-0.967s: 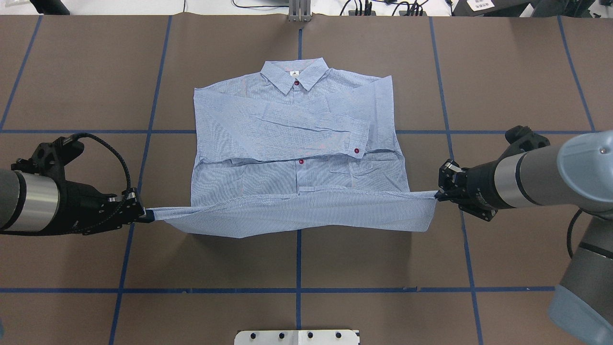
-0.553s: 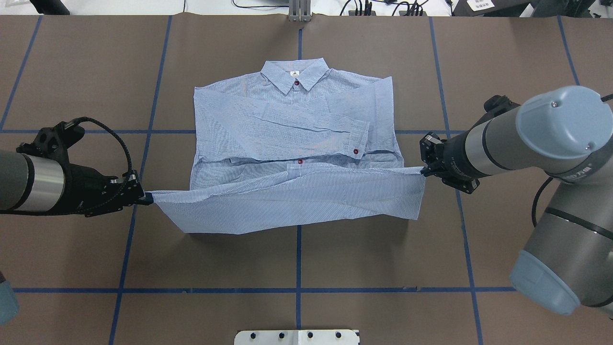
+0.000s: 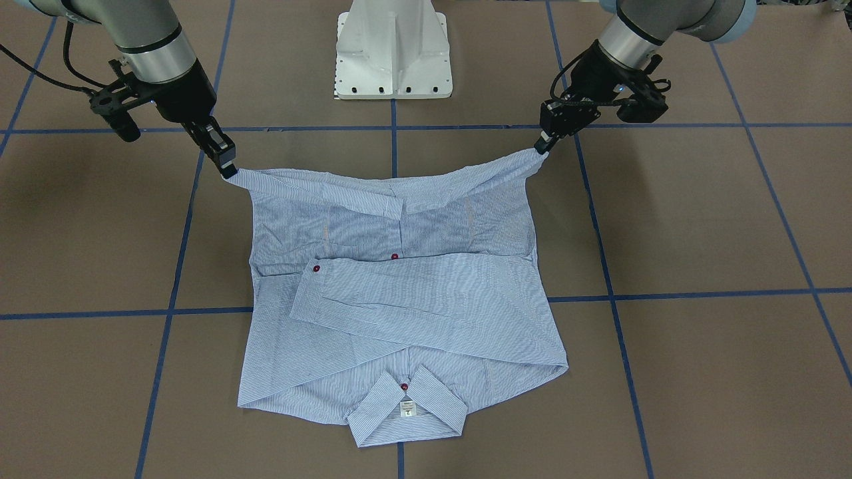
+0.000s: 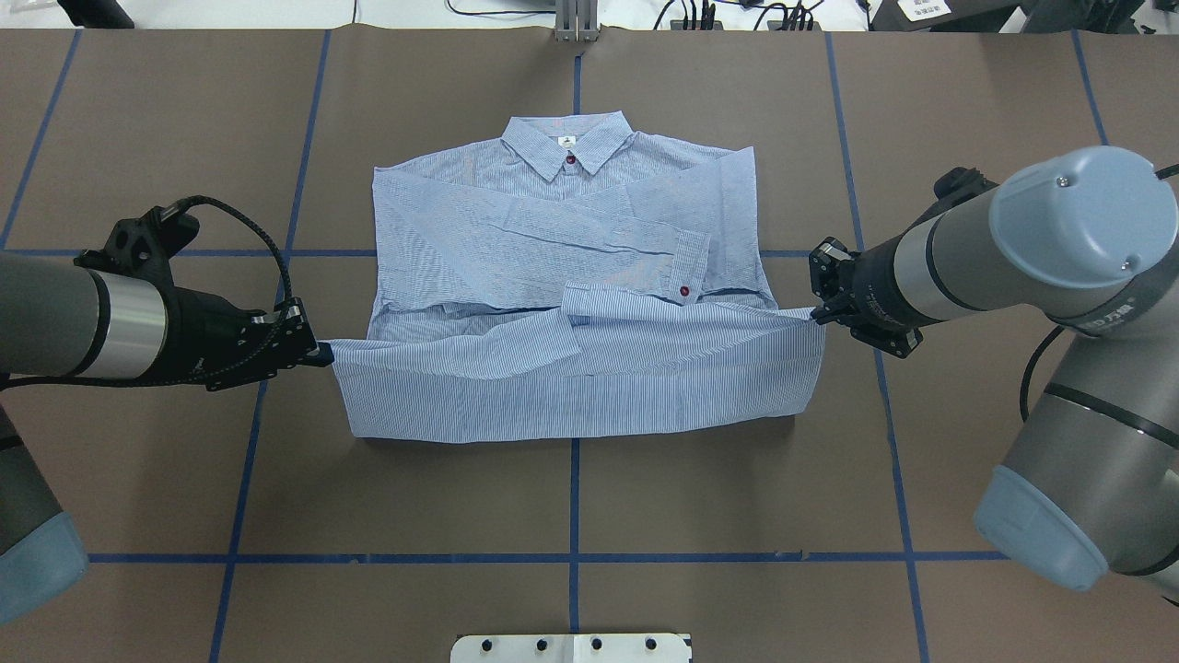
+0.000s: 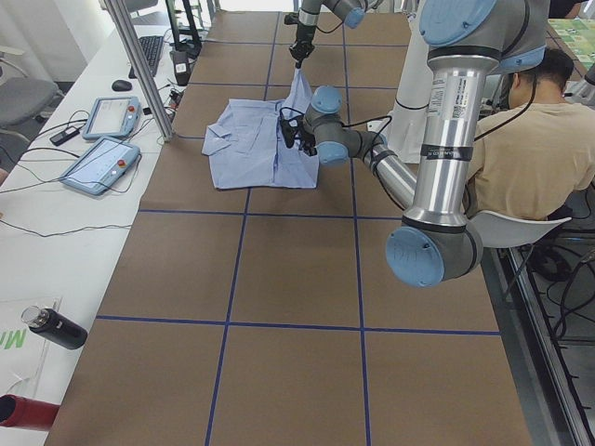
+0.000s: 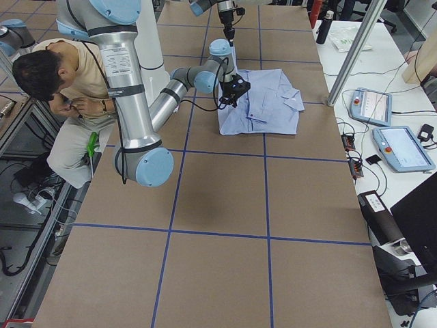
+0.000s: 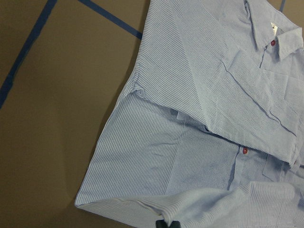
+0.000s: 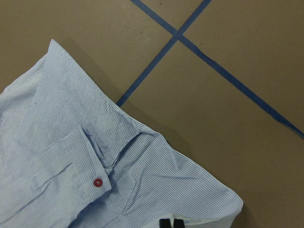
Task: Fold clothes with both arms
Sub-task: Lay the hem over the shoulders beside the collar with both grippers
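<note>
The light blue striped shirt lies on the brown table, collar at the far side, sleeves folded across its chest. It also shows in the front view. My left gripper is shut on the hem's left corner, my right gripper is shut on the hem's right corner. Together they hold the hem raised and stretched over the shirt's lower half. In the front view the left gripper is at the right, the right gripper at the left. Each wrist view shows striped cloth below.
Blue tape lines grid the table. The white pedestal base stands at the near edge. Tablets and cables lie on the far side bench. A seated person is beside the robot.
Both grippers have carried the held hem away from the robot toward the collar. The raised flap now covers more of the shirt's lower front, reaching the sleeve cuff.
</note>
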### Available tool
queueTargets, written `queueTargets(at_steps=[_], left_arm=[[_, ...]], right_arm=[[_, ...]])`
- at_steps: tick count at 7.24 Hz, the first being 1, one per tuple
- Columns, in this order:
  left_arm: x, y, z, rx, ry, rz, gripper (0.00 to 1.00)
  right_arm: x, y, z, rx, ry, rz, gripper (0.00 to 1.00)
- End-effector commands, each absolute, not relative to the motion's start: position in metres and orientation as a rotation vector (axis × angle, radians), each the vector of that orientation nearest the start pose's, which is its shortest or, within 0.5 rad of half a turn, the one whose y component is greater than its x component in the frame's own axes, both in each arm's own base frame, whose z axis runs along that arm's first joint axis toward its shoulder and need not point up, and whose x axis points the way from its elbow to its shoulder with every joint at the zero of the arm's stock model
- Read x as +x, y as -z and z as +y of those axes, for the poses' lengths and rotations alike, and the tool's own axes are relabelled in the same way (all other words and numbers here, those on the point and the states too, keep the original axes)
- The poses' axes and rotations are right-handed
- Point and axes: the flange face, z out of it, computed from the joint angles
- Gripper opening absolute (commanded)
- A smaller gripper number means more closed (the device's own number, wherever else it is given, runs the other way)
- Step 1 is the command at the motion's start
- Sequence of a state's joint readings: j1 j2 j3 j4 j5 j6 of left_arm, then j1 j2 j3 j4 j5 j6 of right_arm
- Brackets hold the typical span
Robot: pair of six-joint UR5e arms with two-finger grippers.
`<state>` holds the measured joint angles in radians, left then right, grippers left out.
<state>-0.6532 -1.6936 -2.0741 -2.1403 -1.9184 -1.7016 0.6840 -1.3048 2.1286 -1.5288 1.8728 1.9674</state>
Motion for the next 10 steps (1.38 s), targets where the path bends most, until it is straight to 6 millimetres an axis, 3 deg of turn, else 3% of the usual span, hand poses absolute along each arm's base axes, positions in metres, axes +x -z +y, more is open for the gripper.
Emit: queueTargets(at_steps=[1, 2, 4, 5, 6, 7, 8, 9, 10], left_arm=[[0.34, -0.299, -0.41, 0.052, 0.517, 1.222, 0.0], [0.342, -0.288, -0.442, 0.082, 0.55, 1.231, 0.0], [0.34, -0.301, -0.495, 0.149, 0.562, 1.18, 0.0], [0.339, -0.316, -0.511, 0.168, 0.554, 1.145, 0.0], [0.347, -0.317, -0.525, 0.169, 0.561, 1.133, 0.0], [0.35, -0.32, -0.535, 0.171, 0.572, 1.122, 0.0], [0.349, -0.323, -0.547, 0.187, 0.584, 1.108, 0.0], [0.356, -0.322, -0.56, 0.188, 0.589, 1.098, 0.0], [0.366, -0.326, -0.574, 0.199, 0.592, 1.102, 0.0]], right_arm=[[-0.343, -0.267, -0.437, -0.146, -0.908, -0.915, 0.0], [-0.35, -0.268, -0.459, -0.136, -0.925, -0.9, 0.0], [-0.349, -0.272, -0.489, -0.091, -0.917, -0.88, 0.0], [-0.358, -0.271, -0.514, -0.051, -0.903, -0.859, 0.0], [-0.373, -0.26, -0.533, -0.049, -0.907, -0.855, 0.0], [-0.373, -0.248, -0.548, -0.041, -0.919, -0.862, 0.0], [-0.361, -0.236, -0.573, -0.021, -0.952, -0.87, 0.0], [-0.365, -0.235, -0.591, -0.017, -0.957, -0.858, 0.0], [-0.38, -0.255, -0.607, -0.02, -0.953, -0.814, 0.0]])
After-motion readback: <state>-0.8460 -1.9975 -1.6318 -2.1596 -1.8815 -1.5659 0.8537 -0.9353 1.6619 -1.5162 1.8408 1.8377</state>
